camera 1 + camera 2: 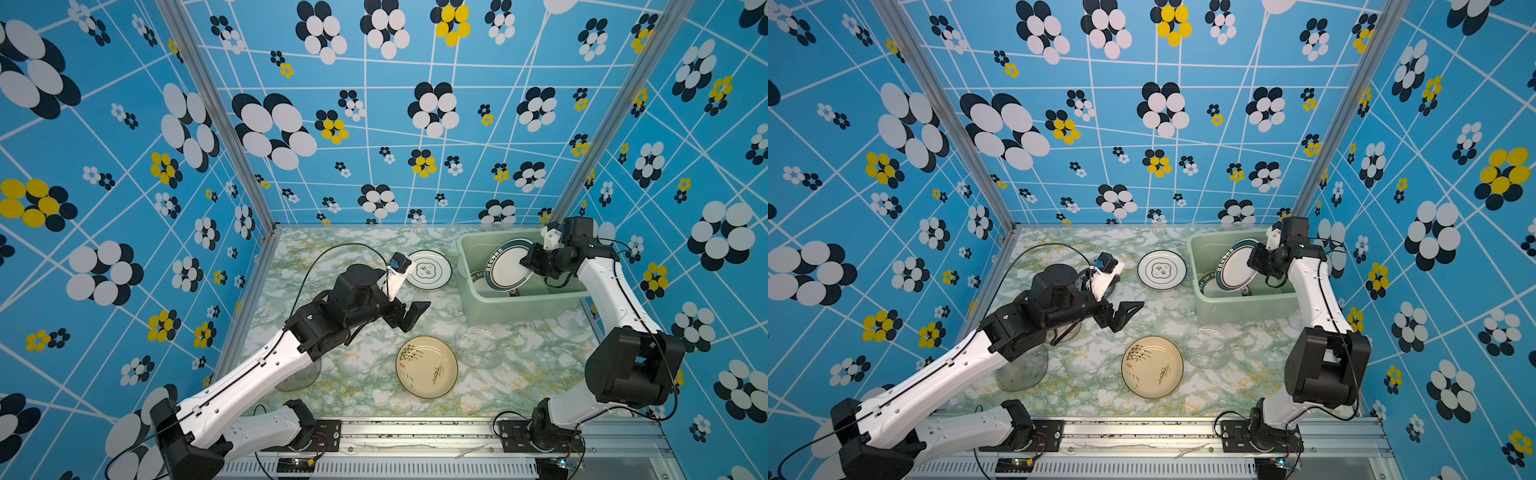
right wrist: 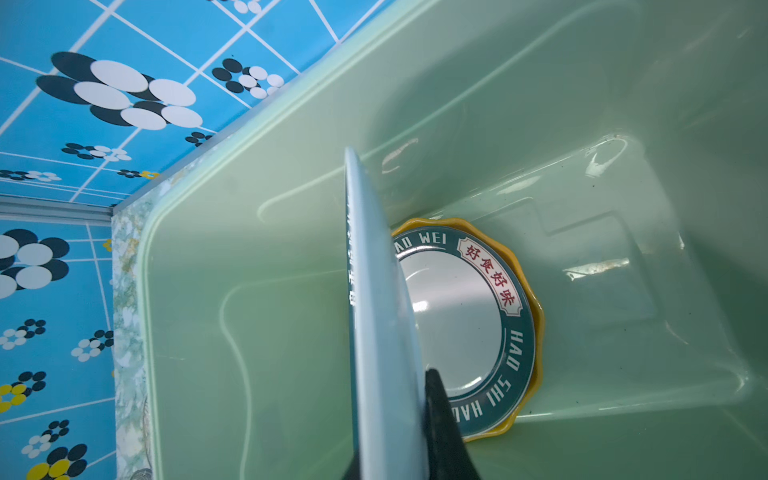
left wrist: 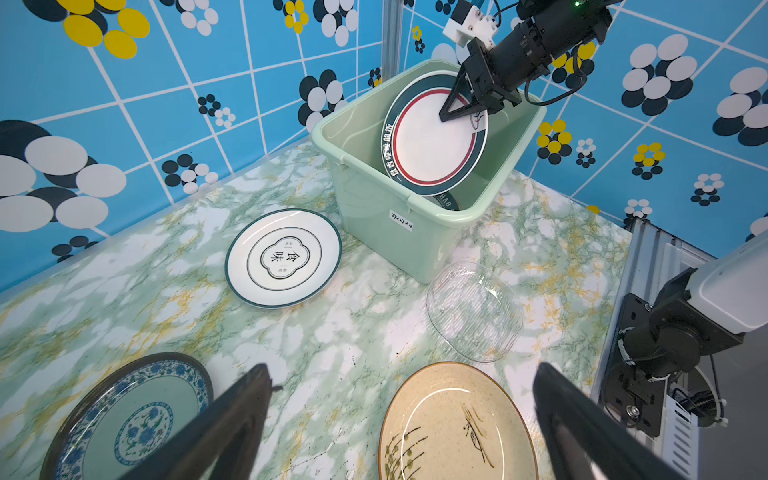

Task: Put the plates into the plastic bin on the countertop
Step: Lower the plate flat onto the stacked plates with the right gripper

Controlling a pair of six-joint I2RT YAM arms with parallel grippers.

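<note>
A: Where is the right gripper [image 3: 453,112] working?

B: It is reaching into the plastic bin [image 1: 498,309], which is standing at 2 o'clock on the countertop [image 1: 353,353] in both top views. Its jaws are pinching the edge of a red-ringed plate [image 3: 432,141], white with a dark green rim. This plate is hanging tilted, its lower part inside the bin. I cannot tell whether its lower edge is touching anything.

A: Is something lying in the bin?

B: Yes. In the right wrist view a lettered green-rimmed plate [image 2: 457,316] is lying on the bin floor, on top of a yellow scalloped plate [image 2: 536,316].

A: And the left gripper [image 1: 409,318]?

B: It is hovering near the middle of the countertop with its jaws spread wide, and it is holding nothing.

A: Which plates are lying outside the bin?

B: A white plate [image 1: 428,269] with green lettering is lying at 12 o'clock, just beside the bin. A beige plate [image 1: 427,367] is lying at 6 o'clock and a clear glass plate [image 1: 478,347] at 4 o'clock. A second glass plate [image 1: 1021,370] is lying at 8 o'clock, partly under the left arm. A blue-patterned plate [image 3: 129,419] is showing in the left wrist view.
</note>
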